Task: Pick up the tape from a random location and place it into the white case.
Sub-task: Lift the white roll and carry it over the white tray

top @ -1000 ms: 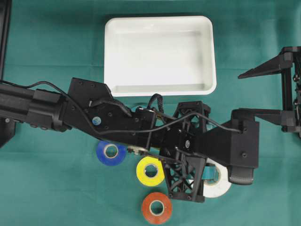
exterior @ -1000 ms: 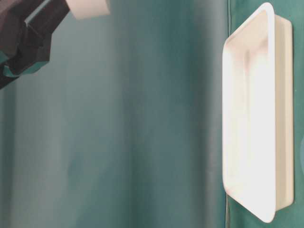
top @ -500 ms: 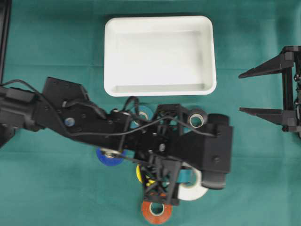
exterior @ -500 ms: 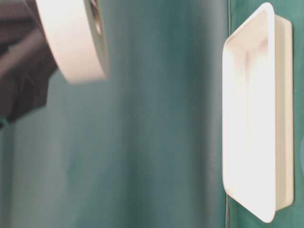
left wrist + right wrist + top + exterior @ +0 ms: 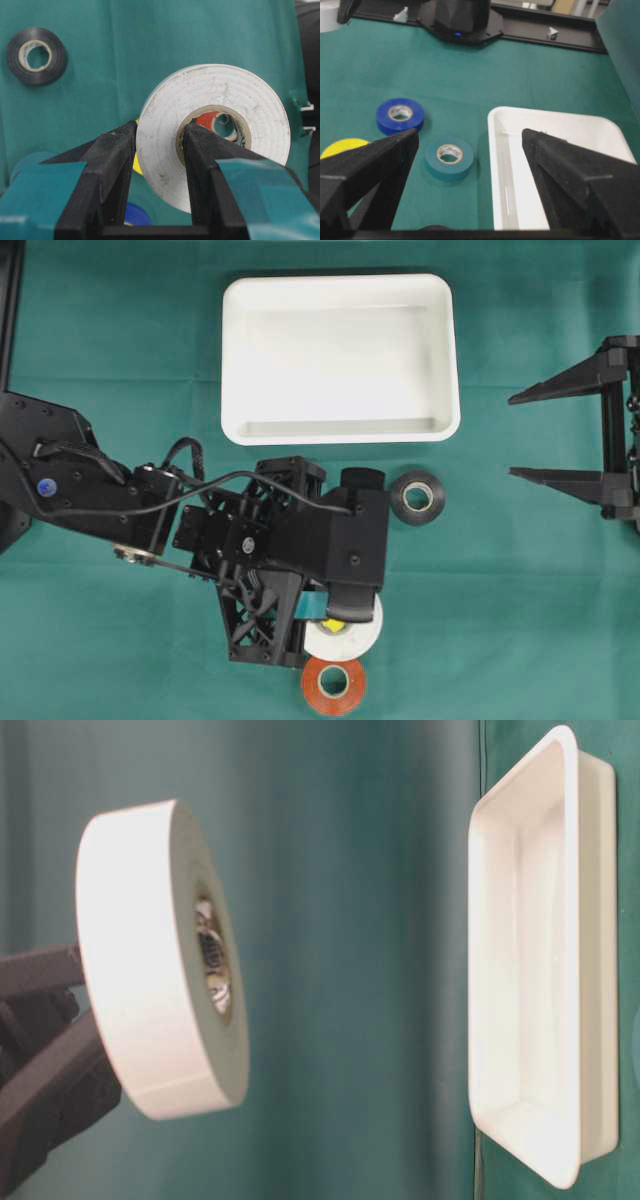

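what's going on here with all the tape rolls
The left gripper is shut on a white tape roll, one finger through its core, holding it clear of the green cloth. The white case sits empty. The right gripper waits open off to the side. Other rolls lie on the cloth.

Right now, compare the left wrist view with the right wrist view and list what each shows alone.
Only the left wrist view clearly shows the white tape held in the left gripper, one finger through its core. Only the right wrist view shows the white case and the open right gripper. Both show the blue, black and teal tapes and green cloth.
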Available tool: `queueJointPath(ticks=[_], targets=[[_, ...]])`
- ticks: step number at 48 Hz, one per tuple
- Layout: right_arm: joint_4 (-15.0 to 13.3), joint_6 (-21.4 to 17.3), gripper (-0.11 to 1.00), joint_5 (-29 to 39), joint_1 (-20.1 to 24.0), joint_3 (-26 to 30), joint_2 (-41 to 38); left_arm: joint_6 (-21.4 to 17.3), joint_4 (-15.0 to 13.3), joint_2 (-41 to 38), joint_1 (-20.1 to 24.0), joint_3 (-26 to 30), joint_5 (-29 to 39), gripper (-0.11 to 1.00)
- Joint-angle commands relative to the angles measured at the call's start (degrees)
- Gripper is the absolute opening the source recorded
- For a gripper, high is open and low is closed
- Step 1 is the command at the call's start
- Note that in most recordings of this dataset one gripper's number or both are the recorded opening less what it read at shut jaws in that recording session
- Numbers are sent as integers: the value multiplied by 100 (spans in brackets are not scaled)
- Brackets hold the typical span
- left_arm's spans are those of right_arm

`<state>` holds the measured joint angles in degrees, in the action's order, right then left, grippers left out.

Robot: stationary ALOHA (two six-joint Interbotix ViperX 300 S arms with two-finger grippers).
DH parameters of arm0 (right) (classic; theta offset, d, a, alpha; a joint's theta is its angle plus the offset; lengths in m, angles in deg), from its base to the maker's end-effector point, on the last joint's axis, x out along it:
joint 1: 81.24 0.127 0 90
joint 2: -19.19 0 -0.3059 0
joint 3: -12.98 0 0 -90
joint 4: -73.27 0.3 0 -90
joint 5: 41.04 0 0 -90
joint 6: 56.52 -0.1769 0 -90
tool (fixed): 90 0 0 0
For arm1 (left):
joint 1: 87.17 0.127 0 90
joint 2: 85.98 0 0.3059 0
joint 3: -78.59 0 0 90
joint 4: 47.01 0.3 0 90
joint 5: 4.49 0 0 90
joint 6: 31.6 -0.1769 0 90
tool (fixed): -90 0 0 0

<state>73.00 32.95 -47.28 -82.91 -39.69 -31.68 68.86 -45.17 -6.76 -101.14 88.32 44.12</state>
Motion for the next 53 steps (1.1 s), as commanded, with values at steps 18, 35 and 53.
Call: queueJointPath(ticks=[18, 35, 53], targets=[[-35, 35, 92, 62, 0, 185, -9, -158, 0, 202, 817, 88, -105, 24], [-105, 35, 92, 70, 0, 193, -9, -316, 0, 176, 1978, 88, -141, 24], [-158, 44, 92, 79, 0, 193, -9, -554, 0, 158, 3032, 62, -149, 24]])
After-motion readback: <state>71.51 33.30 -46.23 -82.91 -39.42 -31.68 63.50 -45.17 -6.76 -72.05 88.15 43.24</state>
